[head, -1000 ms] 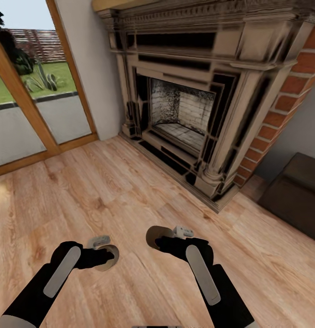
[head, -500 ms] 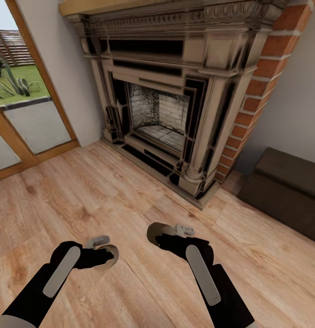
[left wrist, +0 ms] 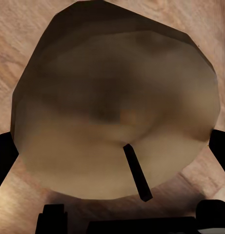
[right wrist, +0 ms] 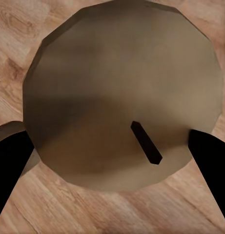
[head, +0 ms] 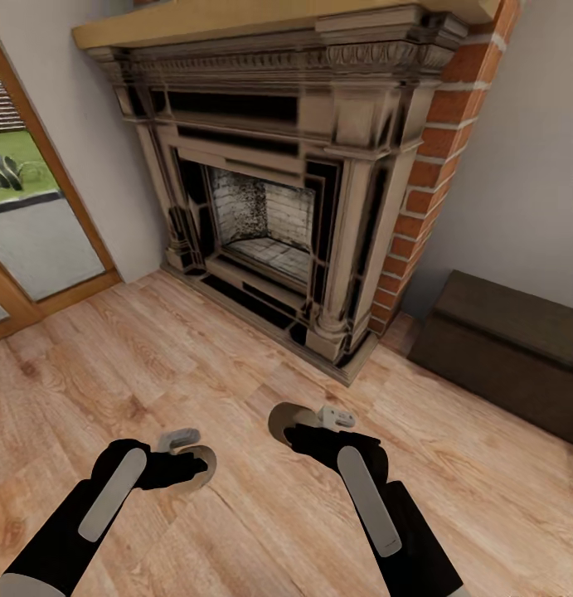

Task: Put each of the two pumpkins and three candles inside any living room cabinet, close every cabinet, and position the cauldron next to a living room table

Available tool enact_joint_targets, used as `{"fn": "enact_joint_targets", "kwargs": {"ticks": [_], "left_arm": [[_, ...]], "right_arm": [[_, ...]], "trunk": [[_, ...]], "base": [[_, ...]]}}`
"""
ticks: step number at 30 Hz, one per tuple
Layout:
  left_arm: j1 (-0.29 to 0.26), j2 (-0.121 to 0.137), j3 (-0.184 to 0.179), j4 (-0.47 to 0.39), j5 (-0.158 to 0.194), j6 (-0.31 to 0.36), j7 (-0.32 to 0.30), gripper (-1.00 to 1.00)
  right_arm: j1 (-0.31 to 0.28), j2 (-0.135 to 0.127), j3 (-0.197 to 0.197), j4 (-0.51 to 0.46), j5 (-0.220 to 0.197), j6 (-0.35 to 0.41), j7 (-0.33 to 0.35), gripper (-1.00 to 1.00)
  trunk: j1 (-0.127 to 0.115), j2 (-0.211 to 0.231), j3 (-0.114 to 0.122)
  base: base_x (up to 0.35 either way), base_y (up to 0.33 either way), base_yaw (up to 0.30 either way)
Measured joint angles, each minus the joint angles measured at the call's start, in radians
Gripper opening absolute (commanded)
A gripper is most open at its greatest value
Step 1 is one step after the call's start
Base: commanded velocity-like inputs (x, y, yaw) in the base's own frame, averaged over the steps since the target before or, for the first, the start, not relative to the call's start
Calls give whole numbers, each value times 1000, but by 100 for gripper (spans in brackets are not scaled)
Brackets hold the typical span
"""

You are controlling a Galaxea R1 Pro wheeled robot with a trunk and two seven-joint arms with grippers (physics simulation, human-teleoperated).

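Note:
I hold a stubby tan candle in each hand above the plank floor. In the head view my left gripper (head: 193, 467) is shut on one candle (head: 206, 458), and my right gripper (head: 289, 426) is shut on another candle (head: 278, 417). The left wrist view looks onto its candle's top (left wrist: 117, 107) with a dark wick, black fingers (left wrist: 2, 156) at both sides. The right wrist view shows the same: the candle (right wrist: 122, 92) between black fingers (right wrist: 210, 156). The dark-brown cabinet (head: 510, 348) stands low against the wall at the right, its long side facing me.
An ornate fireplace (head: 269, 191) with a brick side (head: 419, 182) stands straight ahead. Wood-framed glass doors (head: 29, 232) are at the left. Light wood floor (head: 153, 356) lies open between me and the hearth.
The whole view has swung to the right: the fireplace and glass doors slid left and more of the dark cabinet came in. Both arms hold their candles as before.

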Motion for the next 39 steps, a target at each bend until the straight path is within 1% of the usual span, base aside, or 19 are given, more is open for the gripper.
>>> {"fn": "enact_joint_targets", "kwargs": {"ticks": [19,23,32,39], "left_arm": [[0,-2,0,0,-1,4,0,-100],[0,0,0,0,0,6,0,-100],[0,0,-1,0,-1,12,0,-100],[0,0,-1,0,-1,12,1,-100]], "right_arm": [[0,-1,-3,1,-3,-13,1,-100],[1,0,-7,0,-11,-12,2,-100],[1,1,-8,3,-13,-13,2,-100],[1,0,-8,-1,-13,-18,4,-100]], "trunk": [[-73,133,91],[-73,133,97],[-73,133,112],[-73,133,124]], "base": [[0,0,-70],[0,0,-4],[0,-5,-55],[-1,-171,-131]]}}
